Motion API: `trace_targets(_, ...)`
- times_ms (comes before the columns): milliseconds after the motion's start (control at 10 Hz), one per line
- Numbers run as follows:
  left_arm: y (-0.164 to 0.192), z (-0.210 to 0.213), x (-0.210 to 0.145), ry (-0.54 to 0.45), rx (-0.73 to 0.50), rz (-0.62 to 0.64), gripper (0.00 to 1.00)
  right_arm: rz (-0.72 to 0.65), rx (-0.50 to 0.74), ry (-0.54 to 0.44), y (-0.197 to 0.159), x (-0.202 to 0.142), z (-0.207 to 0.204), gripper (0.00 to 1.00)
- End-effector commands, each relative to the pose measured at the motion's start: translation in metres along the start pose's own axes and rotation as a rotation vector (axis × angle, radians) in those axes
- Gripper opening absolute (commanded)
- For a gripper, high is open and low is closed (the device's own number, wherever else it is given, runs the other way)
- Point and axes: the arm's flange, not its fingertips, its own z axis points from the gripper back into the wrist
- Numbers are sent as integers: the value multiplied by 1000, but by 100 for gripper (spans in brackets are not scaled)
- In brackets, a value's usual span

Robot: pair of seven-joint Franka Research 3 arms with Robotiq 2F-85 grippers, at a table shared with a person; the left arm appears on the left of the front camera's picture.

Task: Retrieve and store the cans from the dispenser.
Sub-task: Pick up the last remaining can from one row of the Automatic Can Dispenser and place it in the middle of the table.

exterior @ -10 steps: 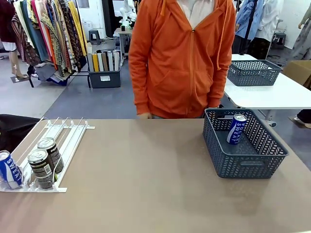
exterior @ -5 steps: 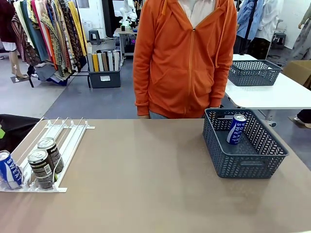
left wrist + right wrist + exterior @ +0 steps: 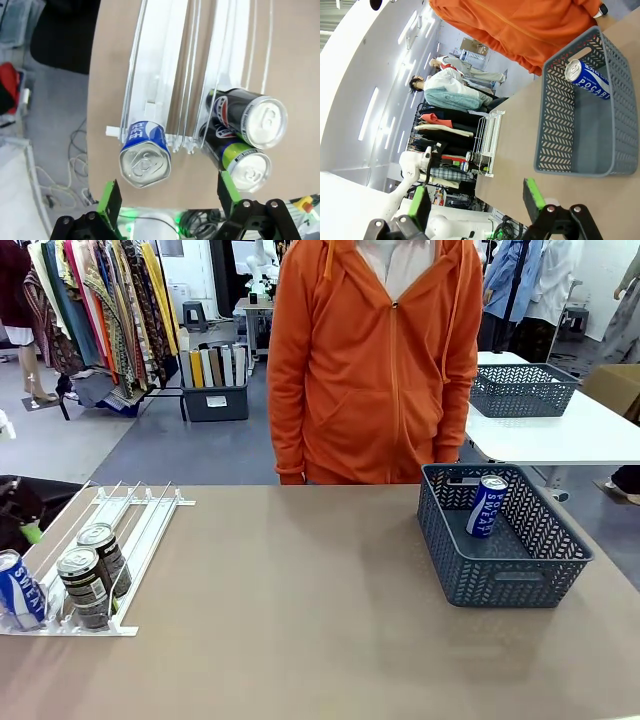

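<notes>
The white railed dispenser lies at the table's left. At its near end stand a blue can and two dark cans. My left gripper shows at the picture's left edge beside the rack. In the left wrist view it hangs open above the blue can, with the two dark cans one lane over on the dispenser. My right gripper is open and holds nothing, well back from the basket's blue can.
A dark lattice basket sits at the table's right with one blue can leaning inside. A person in an orange hoodie stands at the far edge, hands down. A black object sits off the table's left.
My left gripper's green pad has come into sight at the left edge beside the rack. The person has shifted slightly. The cans have not moved.
</notes>
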Motion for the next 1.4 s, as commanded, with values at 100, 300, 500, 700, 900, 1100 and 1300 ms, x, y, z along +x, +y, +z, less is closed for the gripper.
trace_targets(100, -2, -13, 7, 92, 84, 74, 100, -3, 21, -19, 4, 3, -2, 100)
trace_targets(300, 0, -27, 9, 129, 83, 92, 100, -3, 21, -19, 4, 3, -2, 100)
trace_targets(500, 6, -35, 9, 137, 65, 104, 100, -3, 21, -19, 4, 3, -2, 100)
trace_targets(700, 9, -46, 8, 147, 41, 97, 100, -3, 21, -19, 4, 3, -2, 100)
trace_targets(900, 11, -48, 9, 128, 33, 93, 100, -3, 21, -19, 4, 3, -2, 100)
trace_targets(1100, 12, -51, 9, 127, 22, 84, 70, -3, 21, -19, 4, 3, -2, 100)
trace_targets(1300, 13, -51, 8, 118, 5, 80, 0, -3, 21, -19, 4, 3, -2, 100)
